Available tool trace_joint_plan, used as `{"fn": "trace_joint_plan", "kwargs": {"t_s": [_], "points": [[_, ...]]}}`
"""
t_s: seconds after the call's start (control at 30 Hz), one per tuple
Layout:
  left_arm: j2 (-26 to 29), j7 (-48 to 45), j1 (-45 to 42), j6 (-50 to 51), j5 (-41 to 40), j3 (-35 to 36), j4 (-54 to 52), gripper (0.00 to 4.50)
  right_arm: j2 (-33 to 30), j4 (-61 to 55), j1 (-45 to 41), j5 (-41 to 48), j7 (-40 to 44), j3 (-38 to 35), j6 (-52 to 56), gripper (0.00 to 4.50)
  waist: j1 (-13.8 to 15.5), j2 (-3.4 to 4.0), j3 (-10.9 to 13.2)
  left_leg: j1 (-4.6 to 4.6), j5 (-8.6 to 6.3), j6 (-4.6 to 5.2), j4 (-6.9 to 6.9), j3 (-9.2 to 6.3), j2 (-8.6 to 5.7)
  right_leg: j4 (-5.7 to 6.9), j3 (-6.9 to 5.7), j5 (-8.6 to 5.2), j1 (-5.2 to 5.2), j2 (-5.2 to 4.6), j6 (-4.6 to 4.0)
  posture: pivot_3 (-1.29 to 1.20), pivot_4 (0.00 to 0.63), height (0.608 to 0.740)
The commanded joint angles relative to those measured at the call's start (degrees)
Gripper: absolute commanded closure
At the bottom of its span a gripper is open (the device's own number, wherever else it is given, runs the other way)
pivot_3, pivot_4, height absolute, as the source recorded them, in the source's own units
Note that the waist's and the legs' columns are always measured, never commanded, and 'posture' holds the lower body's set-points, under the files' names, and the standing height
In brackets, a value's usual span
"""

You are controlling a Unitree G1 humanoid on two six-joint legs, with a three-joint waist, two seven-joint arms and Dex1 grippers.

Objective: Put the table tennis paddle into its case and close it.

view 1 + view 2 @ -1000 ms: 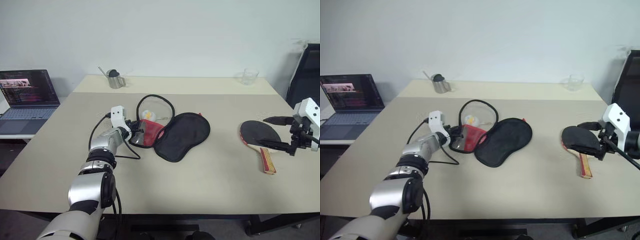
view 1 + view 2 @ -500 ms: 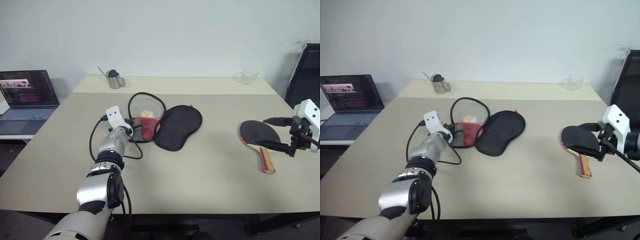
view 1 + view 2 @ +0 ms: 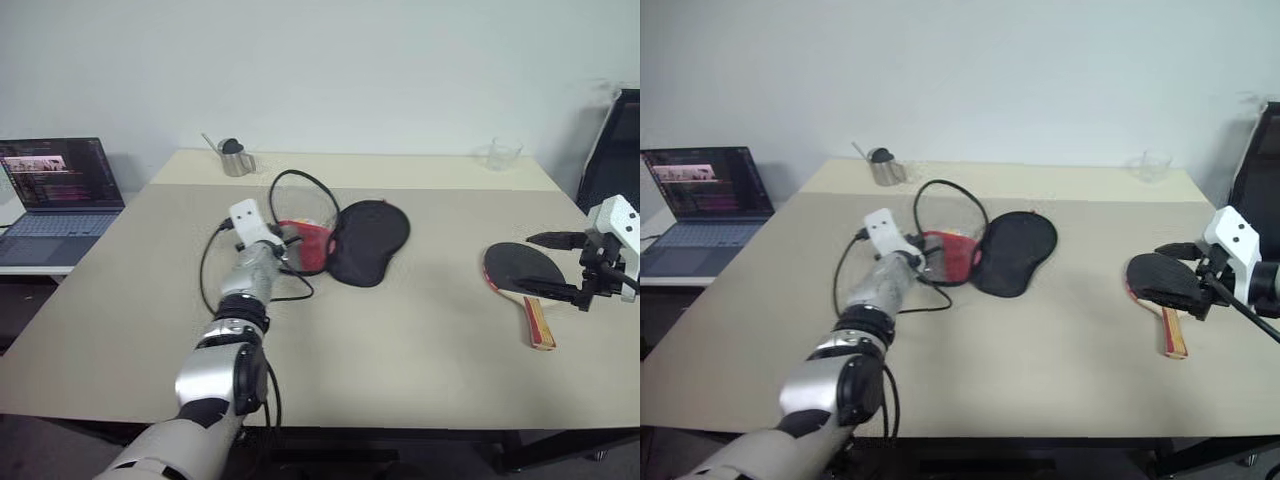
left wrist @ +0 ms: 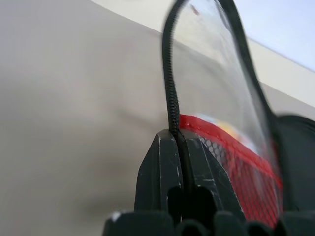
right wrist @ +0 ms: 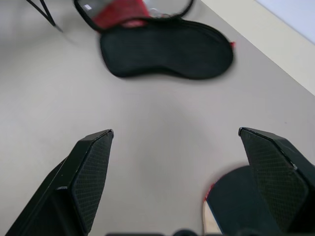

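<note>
A: Since the earlier frame, case (image 3: 352,240) has slid toward the table's far edge; left gripper (image 3: 288,243) has dragged it along by the zipper edge. Flap now stands up as a clear-windowed loop (image 3: 302,200).

B: Left fingers (image 4: 160,169)?

A: Pinched tight on the black zipper cord, per left wrist view. Red mesh panel (image 4: 236,162) just beyond the tips. Right gripper (image 3: 560,268) hangs with jaws spread wide, holding nothing, just over the table tennis paddle (image 3: 522,282).

B: Paddle's place?

A: Flat on the table (image 3: 400,340), right side, well apart from the case, handle (image 3: 538,325) pointing toward the near edge.

B: Handling?

A: Judgement only: case is soft fabric, light, folds and trails when pulled, so the rim is the sensible hold. Paddle looks stiff and light; rubber face likely grippy, lies flush. Handle seems the best take, or the blade edge.

B: View differences?

A: Head views give the whole layout, plus laptop (image 3: 60,190) and metal cup (image 3: 235,158) at the far side. Right wrist view shows the case's black back (image 5: 167,51) lying flat and the gap to the paddle head (image 5: 236,201) between its own fingers. Only the left wrist view confirms the pinch.
</note>
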Motion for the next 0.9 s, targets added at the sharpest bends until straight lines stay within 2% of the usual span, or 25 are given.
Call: {"fn": "trace_joint_plan", "kwargs": {"t_s": [0.03, 0.23, 0.53, 0.9], "points": [[-2.8, 0.0, -0.2, 2.4, 0.2, -2.7, -5.7, 4.49, -0.8, -2.0, -0.4, 0.9, -0.3, -1.4, 0.2, 0.00, 0.4, -0.01, 0.0, 0.00, 0.00, 0.00, 0.00, 0.00, 0.00, -0.04, 0.00, 0.01, 0.00, 0.00, 0.02, 0.00, 0.150, 0.740], [-5.8, 2.5, 2.6, 5.8, 1.2, -5.4, -12.6, 4.49, -0.4, -3.3, 0.6, 1.2, -0.7, -1.9, 0.7, 0.00, 0.2, -0.02, 0.0, 0.05, -0.01, 0.00, -0.05, -0.03, -0.03, -0.06, 0.05, 0.01, -0.02, 0.03, 0.01, 0.00, 0.150, 0.740], [-2.9, 3.7, 4.3, 5.3, 2.2, -5.5, -16.3, 4.49, -0.1, -4.0, 1.4, 1.5, -1.3, -2.2, 0.9, 0.00, 0.3, -0.03, 0.0, 0.06, 0.01, -0.01, -0.04, -0.11, -0.39, 0.00, 0.07, 0.01, -0.01, 0.01, 0.01, 0.00, 0.150, 0.740], [-2.1, 1.7, 8.4, 10.7, 1.5, -6.6, -21.3, 4.49, 0.6, -3.1, 0.1, 1.2, -1.4, -0.1, 0.4, 0.00, 0.5, -0.03, 0.0, 0.01, 0.01, 0.00, -0.04, -0.16, -0.46, -0.05, 0.05, 0.02, 0.00, -0.06, 0.07, 0.00, 0.150, 0.740]]}}
